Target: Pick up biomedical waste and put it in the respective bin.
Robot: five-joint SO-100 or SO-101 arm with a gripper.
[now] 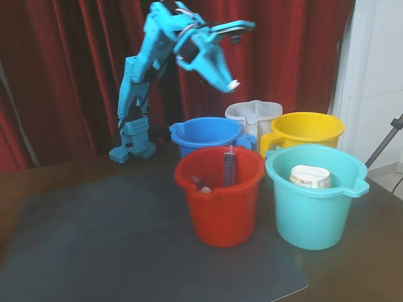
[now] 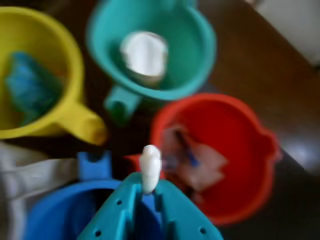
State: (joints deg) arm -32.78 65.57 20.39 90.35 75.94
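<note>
My gripper (image 1: 230,85) hangs high in the air above the cluster of buckets, shut on the biomedical waste (image 1: 233,83), a tiny off-white tooth-like piece at its tip. In the blurred wrist view the piece (image 2: 150,166) sticks out from between the teal fingers of the gripper (image 2: 148,186), over the gap between the blue and red buckets. The bin, a yellow bucket (image 1: 308,128) with a side handle, stands at the back right in the fixed view. At the upper left of the wrist view the yellow bucket (image 2: 70,60) holds something blue.
A red bucket (image 1: 220,201) with an upright syringe (image 1: 229,165) stands in front. Beside it, a teal bucket (image 1: 315,207) holds a white roll (image 1: 310,176). A blue bucket (image 1: 204,133) and a white bucket (image 1: 252,113) stand behind. A dark mat (image 1: 113,245) covers the table.
</note>
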